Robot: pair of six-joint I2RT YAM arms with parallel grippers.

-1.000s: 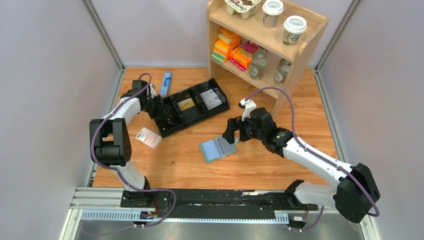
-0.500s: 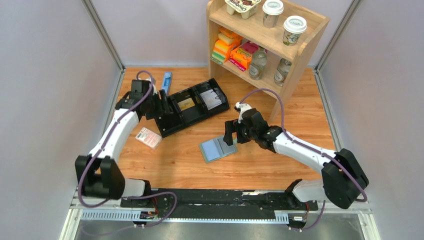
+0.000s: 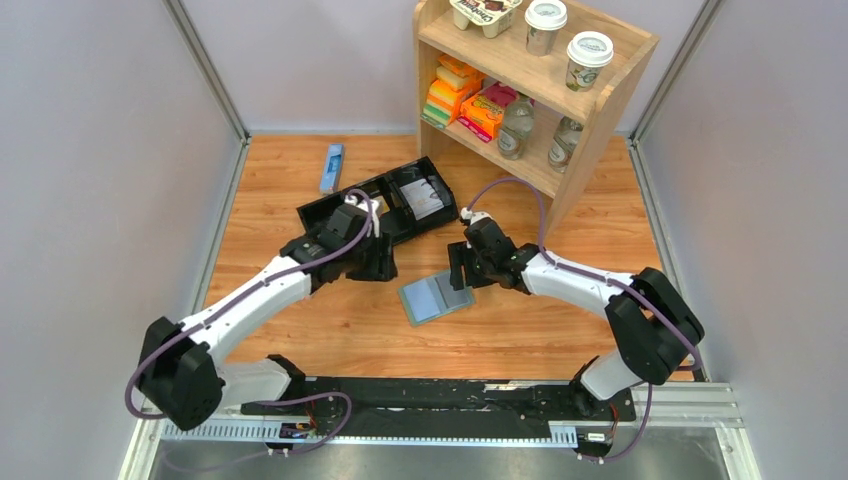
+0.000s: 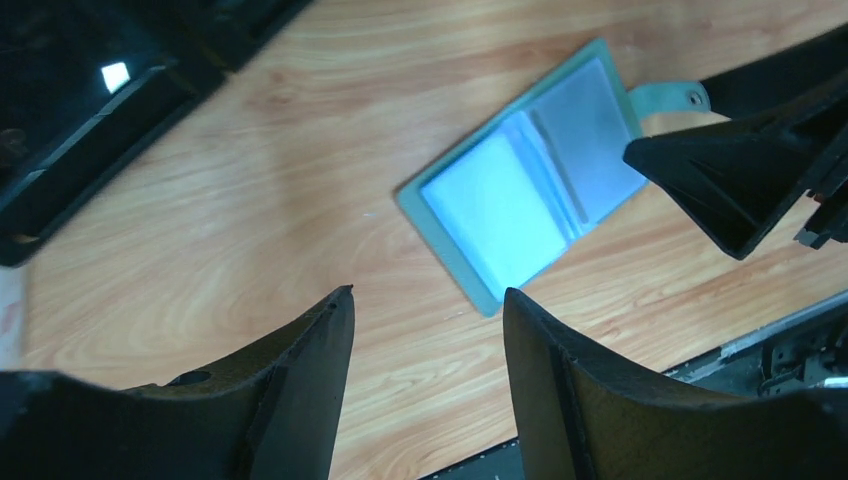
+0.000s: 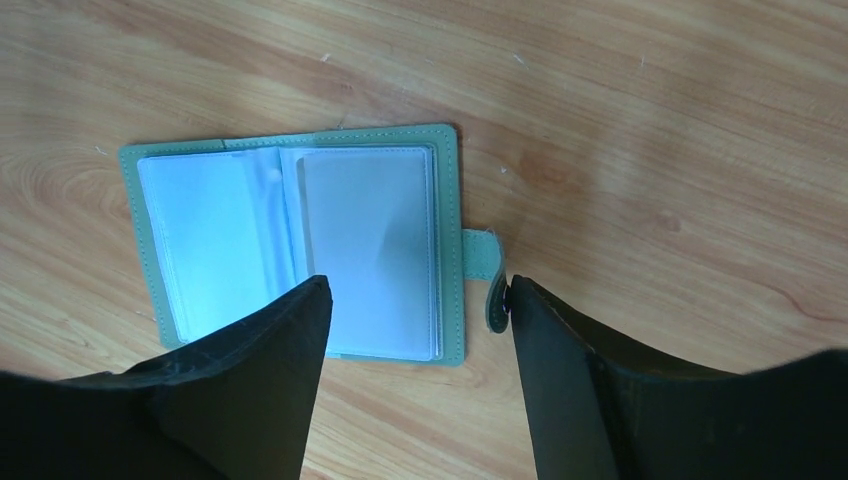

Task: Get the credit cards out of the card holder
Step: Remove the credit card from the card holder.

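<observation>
The card holder (image 3: 437, 297) lies open and flat on the wooden table, grey-green with two pale blue pocket panels facing up. It also shows in the left wrist view (image 4: 535, 185) and the right wrist view (image 5: 300, 245). My right gripper (image 3: 460, 268) is open just above the holder's right edge. In the right wrist view (image 5: 418, 282) its jaws straddle the right panel, and the closing tab (image 5: 485, 262) touches one fingertip. My left gripper (image 3: 385, 264) is open and empty, a little left of the holder and above bare wood (image 4: 428, 292).
The black three-compartment tray (image 3: 405, 190) lies behind the left arm, partly hidden by it, with a card in its right compartment. A blue packet (image 3: 333, 167) lies at the back left. A wooden shelf (image 3: 585, 125) with cups and bottles stands at the back right.
My left arm has swung from the tray's left end to the right, still moving towards the card holder. My right gripper has moved down, closer over the holder's right edge.
</observation>
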